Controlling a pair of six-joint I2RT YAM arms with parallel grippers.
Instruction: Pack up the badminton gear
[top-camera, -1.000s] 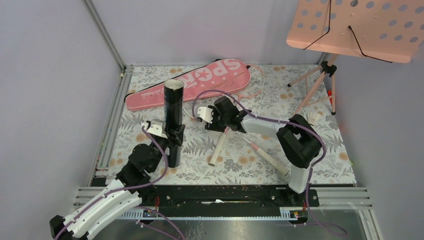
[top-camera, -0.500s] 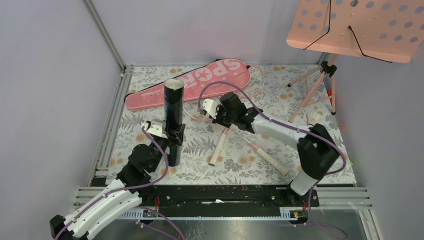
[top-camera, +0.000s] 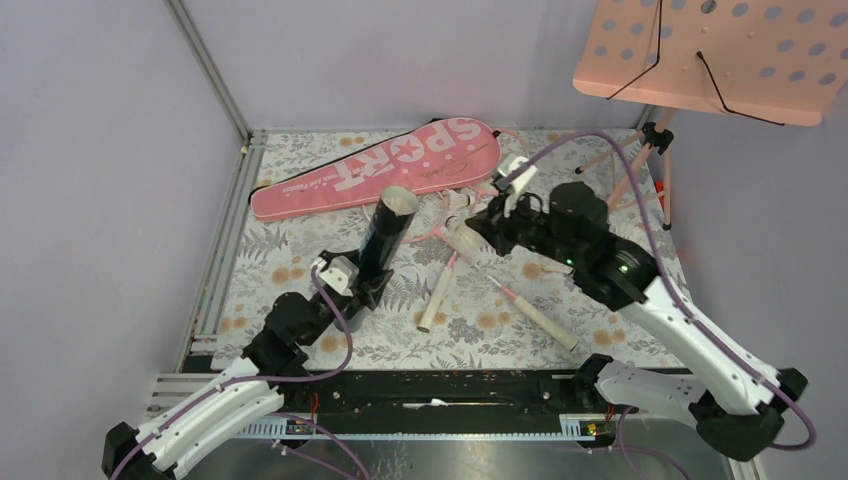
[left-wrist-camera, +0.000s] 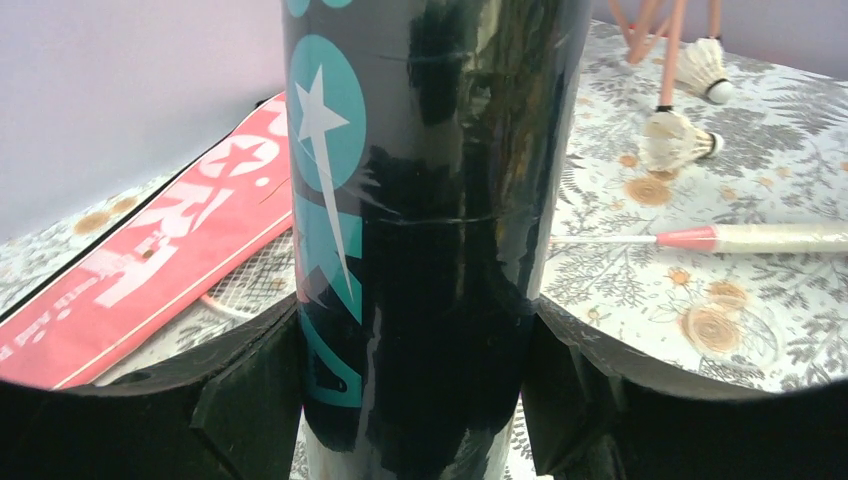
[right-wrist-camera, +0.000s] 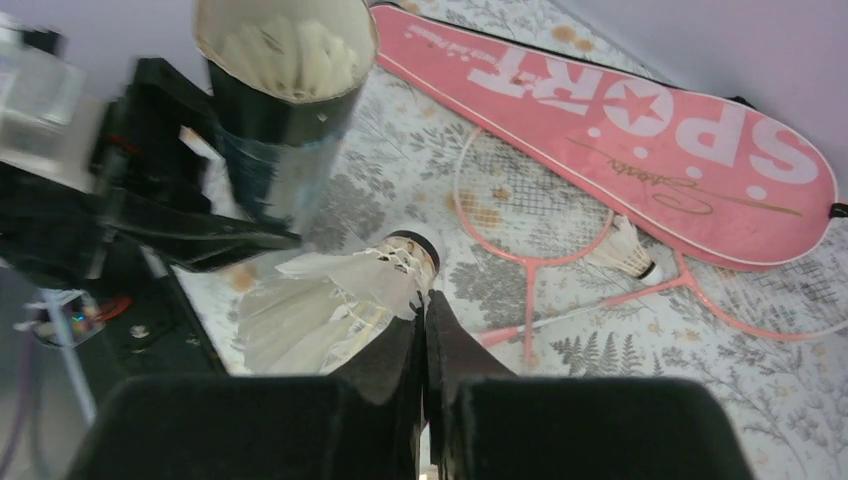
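My left gripper (left-wrist-camera: 415, 345) is shut on the black tube (top-camera: 384, 240), low on its body. The tube leans toward the right arm, and white feathers show in its open mouth (right-wrist-camera: 285, 45). My right gripper (right-wrist-camera: 425, 300) is shut on a white shuttlecock (right-wrist-camera: 330, 295), pinching it near the cork and holding it in the air just short of the tube's mouth. Two pink rackets lie crossed on the cloth with pale handles (top-camera: 437, 295) (top-camera: 540, 317). Their heads (right-wrist-camera: 525, 262) lie beside the pink SPORT bag (top-camera: 380, 165). Another shuttlecock (right-wrist-camera: 625, 250) lies between the two heads.
The pink perforated music stand (top-camera: 720, 50) hangs over the back right corner on tripod legs (top-camera: 640, 170). Loose shuttlecocks (left-wrist-camera: 675, 140) (left-wrist-camera: 700, 62) lie near those legs. Grey walls close the back and sides. A metal rail (top-camera: 225, 240) runs along the left edge.
The right gripper has shut on a shuttlecock and lifted it up and to the right, off the cloth. The left arm has tilted the upright tube over toward the right arm.
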